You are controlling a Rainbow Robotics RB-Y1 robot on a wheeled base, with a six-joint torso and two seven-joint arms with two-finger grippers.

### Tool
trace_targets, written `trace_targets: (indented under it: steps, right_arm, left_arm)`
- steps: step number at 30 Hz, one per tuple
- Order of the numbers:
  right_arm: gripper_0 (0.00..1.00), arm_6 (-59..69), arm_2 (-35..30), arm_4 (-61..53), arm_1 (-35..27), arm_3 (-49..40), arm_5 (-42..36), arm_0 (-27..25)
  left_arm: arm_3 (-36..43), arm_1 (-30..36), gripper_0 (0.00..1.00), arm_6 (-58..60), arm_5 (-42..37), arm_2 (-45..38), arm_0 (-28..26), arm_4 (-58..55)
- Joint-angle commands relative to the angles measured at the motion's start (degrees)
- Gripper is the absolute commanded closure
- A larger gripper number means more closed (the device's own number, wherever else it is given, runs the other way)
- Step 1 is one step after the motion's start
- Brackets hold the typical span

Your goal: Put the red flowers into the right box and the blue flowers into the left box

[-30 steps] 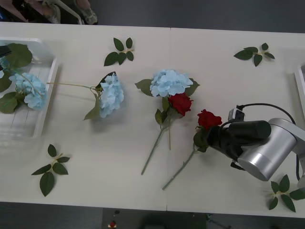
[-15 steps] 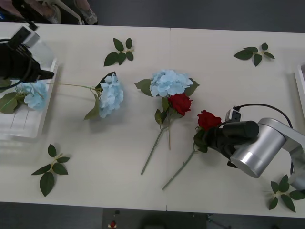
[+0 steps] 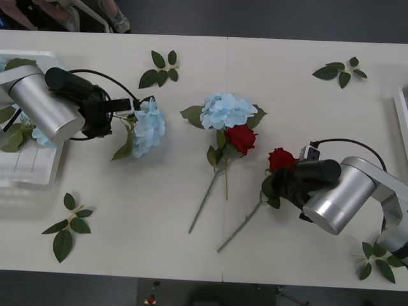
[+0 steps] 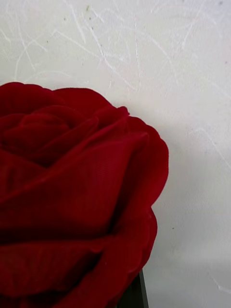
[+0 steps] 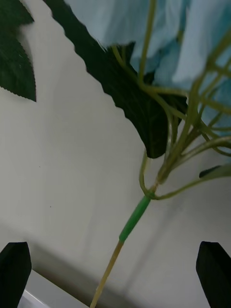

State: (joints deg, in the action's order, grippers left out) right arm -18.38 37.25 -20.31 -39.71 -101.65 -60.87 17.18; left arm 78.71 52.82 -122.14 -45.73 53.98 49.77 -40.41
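left gripper [image 5: 115, 269]: jaws wide open, the two black fingertips [image 5: 14, 274] sit apart with the stem of a blue flower [image 3: 148, 126] running between them, not pinched; in the front view the arm reaches from over the left box toward that bloom

that blue flower: lies on the surface [image 3: 287, 83] left of centre, head just beside the gripper, stem going back toward the left box

left box [image 3: 38, 169]: white tray at the surface's left edge, another pale-blue head [image 3: 39, 135] peeks out under the arm, so that one's inside it

middle blue flower [image 3: 224, 109]: near the centre of the surface, touching a red rose [image 3: 241, 138] just below it, their stems crossing

right gripper [image 3: 280, 185]: down at the second red rose [image 3: 281, 158] right of centre; it's closed on it, the wrist cam is nearly all red petals [image 4: 72, 192] right up against the lens

second rose's stem: runs down-left across the surface from under the gripper

right box [image 3: 403, 118]: just a sliver of white rim at the far right edge

leaf sprigs: loose ones scattered around, e.g. top middle [image 3: 159, 69], top right [image 3: 341, 71], bottom left [image 3: 69, 224]
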Motion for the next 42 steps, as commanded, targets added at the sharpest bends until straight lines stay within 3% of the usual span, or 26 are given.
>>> trace_targets:
  steps: [1,3,4,5,6,12,15,16,17,23,29,30,31,33,36,37,42]
  right_arm:
    - [1.00,-1.74,-0.16,0.80,0.07,-0.56,0.57,1.54]
    - [1.00,-1.74,-1.04,0.36,0.07,-0.65,0.84,1.81]
    - [1.00,-1.83,-1.57,0.18,-0.02,-0.83,0.84,1.98]
    - [1.00,-2.01,-2.71,-0.17,-0.02,-1.09,0.84,2.07]
    - [1.00,-2.45,-3.94,-0.52,-0.19,-1.44,0.84,2.33]
    - [1.00,-7.11,-11.67,-7.03,-3.97,-5.13,-3.21,4.27]
    - [1.00,-11.76,-15.89,-11.68,-7.75,-6.89,-8.04,5.67]
    - [1.00,-13.87,-17.83,-14.15,-9.86,-7.42,-9.53,6.11]
    - [1.00,-15.98,-19.50,-16.78,-12.06,-7.33,-10.68,6.73]
    - [1.00,-25.83,-23.10,-26.54,-21.29,-1.00,-11.56,10.51]
    - [1.00,-32.95,-20.99,-29.44,-21.29,11.39,-6.81,13.49]
    - [0.92,-34.18,-19.41,-29.17,-21.11,13.94,-5.58,14.55]
    - [0.67,-35.41,-17.47,-28.65,-20.85,16.31,-4.00,15.69]
    - [0.43,-37.16,-14.31,-28.38,-20.76,19.74,-0.48,17.80]
    - [0.34,-38.48,-10.79,-28.47,-20.59,22.64,2.77,19.73]
    - [0.30,-38.75,-7.37,-28.47,-20.32,25.37,5.76,21.67]
    - [0.27,-38.04,-4.20,-28.73,-18.92,26.51,6.37,23.16]
  left_arm:
    - [0.74,0.09,0.00,-1.26,0.47,-2.38,0.68,0.51]
    - [0.57,-1.14,0.01,-1.17,0.47,-2.38,0.60,0.60]
    - [0.39,-1.58,0.10,-1.26,0.38,-2.38,0.60,0.60]
    - [-0.05,-2.11,0.29,-1.26,0.47,-2.30,0.60,0.60]
    - [-0.40,-2.72,0.37,-1.26,0.38,-2.21,0.60,0.60]
    - [-1.01,-3.69,0.41,-1.17,0.64,0.16,0.77,1.74]
    - [-1.01,-3.69,0.75,-1.08,0.73,1.04,0.86,2.35]
    - [-1.10,-3.69,0.95,-0.99,0.73,1.13,0.77,2.35]
    - [-1.19,-3.69,1.00,-0.91,0.73,1.13,0.77,2.35]
    - [-1.10,-3.69,1.00,-0.03,0.82,0.60,0.77,2.35]
    - [1.27,-1.49,1.00,3.22,0.47,-3.70,0.77,-2.66]
    - [2.76,-0.09,1.00,4.89,-0.23,-5.37,0.68,-5.47]
    - [4.79,1.49,1.00,6.65,-1.82,-7.39,0.68,-9.51]
    - [7.25,4.57,1.00,9.64,-5.16,-11.52,0.51,-17.42]
    - [8.83,8.09,1.00,12.01,-9.64,-16.36,-0.20,-25.16]
    - [9.27,12.04,1.00,13.60,-15.53,-22.25,-1.51,-33.33]
    - [3.29,17.93,1.00,13.68,-25.11,-39.39,-11.09,-50.82]
